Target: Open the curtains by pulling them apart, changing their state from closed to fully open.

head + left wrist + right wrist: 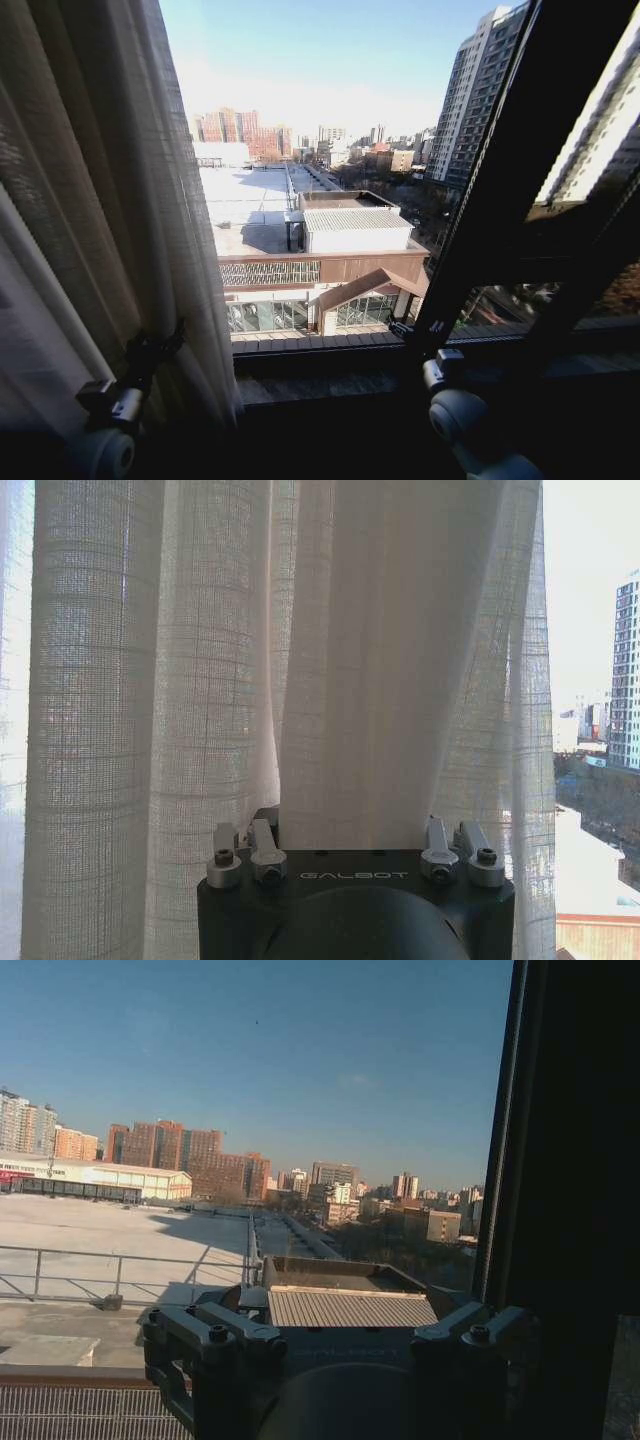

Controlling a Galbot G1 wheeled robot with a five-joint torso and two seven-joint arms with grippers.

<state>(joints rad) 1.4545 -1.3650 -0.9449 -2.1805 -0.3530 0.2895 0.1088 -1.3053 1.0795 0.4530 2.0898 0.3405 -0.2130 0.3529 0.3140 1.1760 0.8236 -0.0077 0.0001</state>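
Note:
A sheer white curtain (110, 200) hangs bunched in long pleats at the left of the window. My left gripper (160, 345) reaches up into its lower folds. In the left wrist view the curtain (200, 680) hangs right in front of the left gripper (350, 845), whose fingers (250, 842) stand apart with a fold of fabric between them. My right gripper (405, 330) is at the foot of the dark slanted window frame bar (520, 150), open with nothing in it. In the right wrist view the right gripper (345, 1335) faces bare glass and the city outside.
The glass between the curtain and the frame bar is uncovered, showing rooftops and towers. A dark window sill (330, 385) runs below the glass. The frame bar (570, 1160) stands close beside the right gripper.

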